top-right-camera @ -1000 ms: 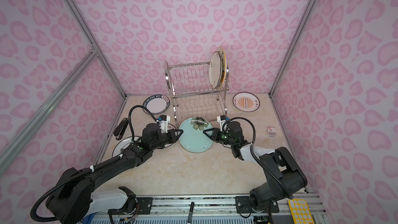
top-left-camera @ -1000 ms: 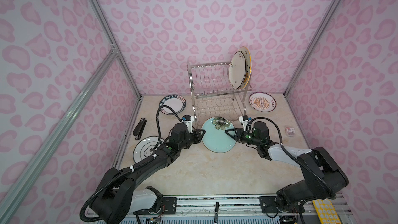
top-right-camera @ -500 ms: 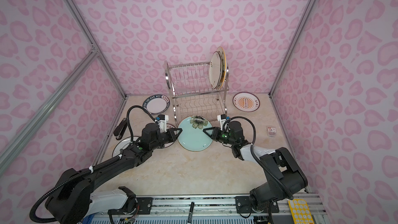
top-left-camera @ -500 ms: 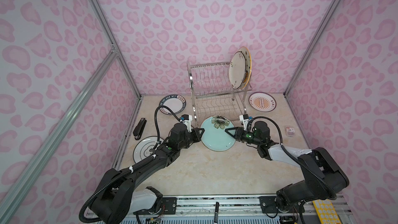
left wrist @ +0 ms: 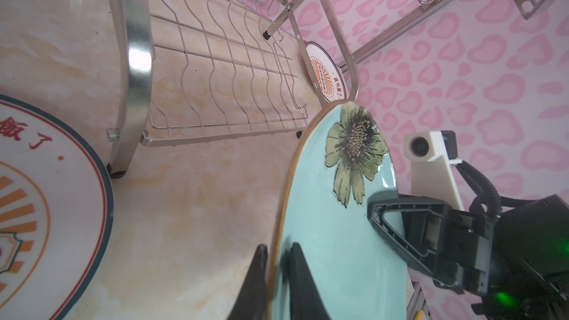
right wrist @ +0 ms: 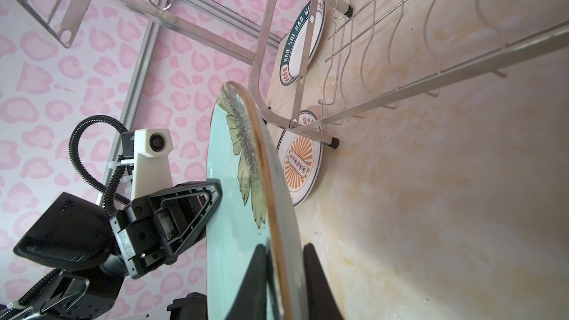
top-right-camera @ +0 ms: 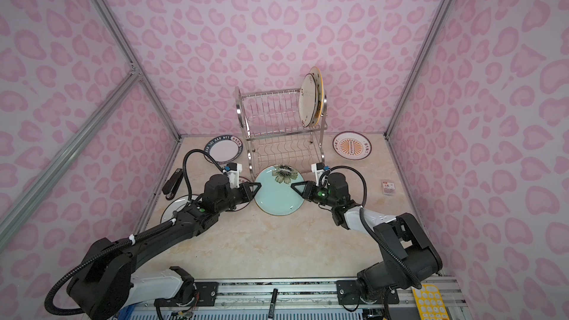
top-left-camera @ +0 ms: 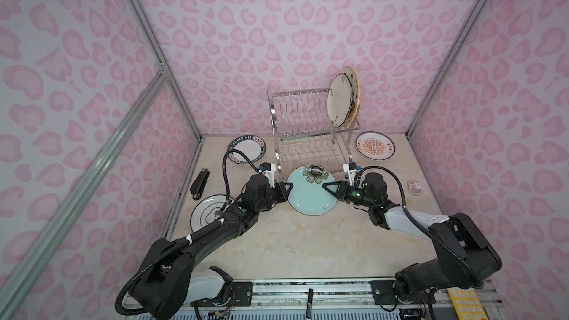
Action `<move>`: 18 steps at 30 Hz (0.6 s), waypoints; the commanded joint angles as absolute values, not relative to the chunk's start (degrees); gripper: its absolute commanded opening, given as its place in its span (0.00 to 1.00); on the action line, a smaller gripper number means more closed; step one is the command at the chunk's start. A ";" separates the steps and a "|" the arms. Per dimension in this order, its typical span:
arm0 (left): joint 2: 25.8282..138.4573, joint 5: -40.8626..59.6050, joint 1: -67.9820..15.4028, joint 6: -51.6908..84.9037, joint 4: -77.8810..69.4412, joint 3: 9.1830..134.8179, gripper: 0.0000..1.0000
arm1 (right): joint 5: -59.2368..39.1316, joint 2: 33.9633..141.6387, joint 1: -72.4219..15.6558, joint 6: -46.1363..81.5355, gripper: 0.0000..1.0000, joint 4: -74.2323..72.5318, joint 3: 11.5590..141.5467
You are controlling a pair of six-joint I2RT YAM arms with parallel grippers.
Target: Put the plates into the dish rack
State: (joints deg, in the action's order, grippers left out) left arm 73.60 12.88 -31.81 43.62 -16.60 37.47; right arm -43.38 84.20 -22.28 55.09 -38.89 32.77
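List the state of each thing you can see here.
teal plate: tilted up, gripped at opposite rims
left end effector: shut on teal plate
right end effector: shut on teal plate
dish rack: two plates upright in upper tier
navy-lettered plate: flat on table
sunburst plate: flat on table

We're looking into a booth whose walls are papered all over in pale lilac with pink heart-and-leopard blotches, with silvery aluminium struts running up the corners. Down below we've got a beige marbled counter, softly and evenly lit, with a metal rail across its near edge.
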 commanded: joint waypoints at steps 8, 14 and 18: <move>74.07 18.46 -32.43 39.73 -15.60 38.50 0.31 | -48.77 81.66 -21.80 53.31 0.00 -43.82 33.66; 73.74 18.41 -32.38 39.74 -15.64 38.36 0.35 | -47.92 79.99 -20.92 52.23 0.00 -41.37 33.46; 73.69 18.46 -32.35 39.73 -15.64 38.41 0.35 | -46.98 79.48 -20.42 51.99 0.00 -40.38 33.17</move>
